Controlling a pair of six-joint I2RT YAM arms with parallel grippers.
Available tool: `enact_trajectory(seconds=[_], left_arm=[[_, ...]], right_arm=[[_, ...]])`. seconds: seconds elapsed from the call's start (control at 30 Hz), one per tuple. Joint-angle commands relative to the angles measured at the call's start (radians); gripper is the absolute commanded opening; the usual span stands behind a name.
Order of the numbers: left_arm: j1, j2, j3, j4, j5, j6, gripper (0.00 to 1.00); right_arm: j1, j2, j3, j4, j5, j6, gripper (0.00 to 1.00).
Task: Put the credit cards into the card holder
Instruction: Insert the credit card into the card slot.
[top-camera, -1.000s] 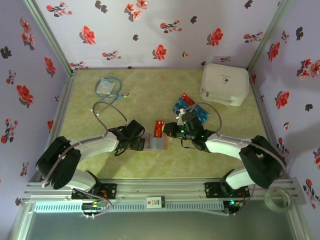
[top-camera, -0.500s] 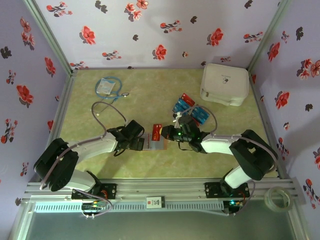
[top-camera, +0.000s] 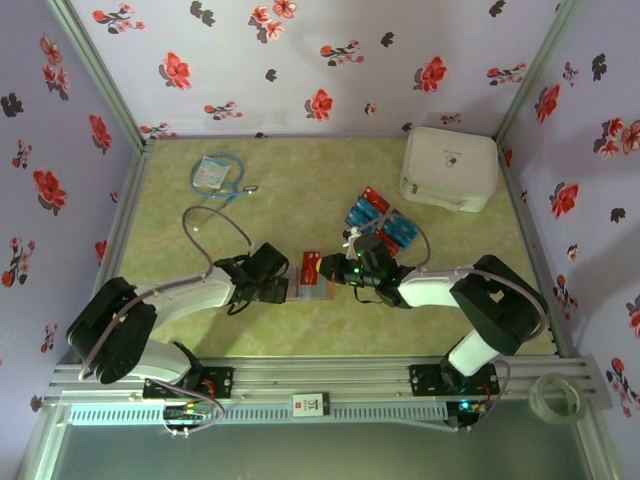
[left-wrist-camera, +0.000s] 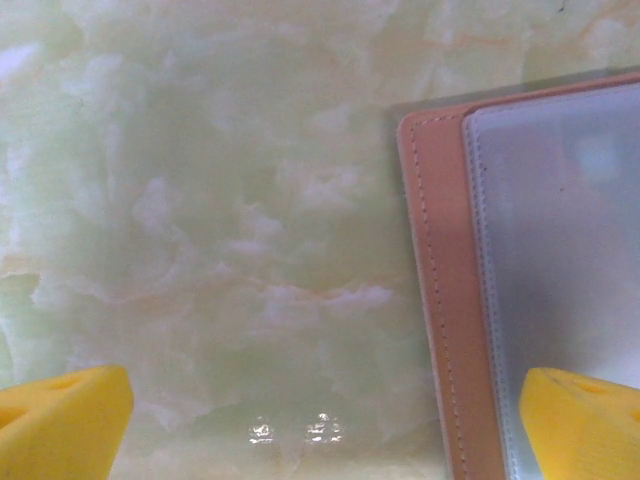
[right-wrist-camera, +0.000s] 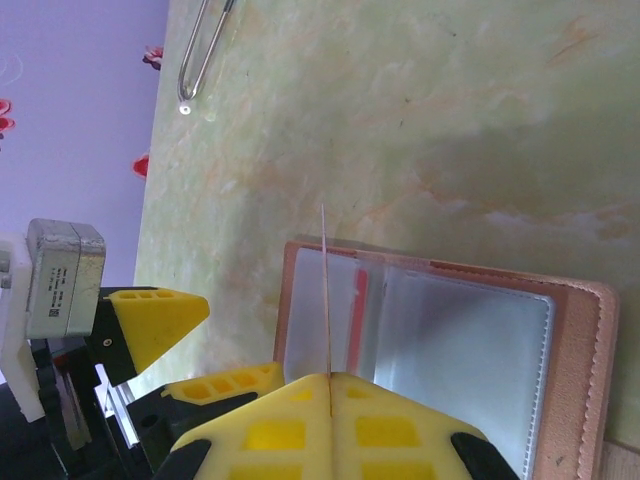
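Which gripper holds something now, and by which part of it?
The right gripper pinches a red credit card by one end; the left gripper, open, grips nothing.

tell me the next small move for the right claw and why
Probably ease the right claw toward the open card holder, so the credit card it pinches, seen edge-on, slides into the clear pocket. The card's free edge hangs over the holder's middle, and the open left claw straddles the holder's edge.
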Motion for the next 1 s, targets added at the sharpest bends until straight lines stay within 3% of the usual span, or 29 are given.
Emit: enact_trajectory(seconds=[0.0,0.97], left_arm=[[-0.01,-0.005,-0.02,-0.01,-0.031,-0.042,1.0],[-0.012,-0.019,-0.039,-0.02,-0.049,-0.077,1.0]], right_arm=[[0.008,0.021,-0.014,0.049,-0.005,0.011,0.0],[0.026,0.141,-0.045,0.224,-0.009,0.046,0.0]])
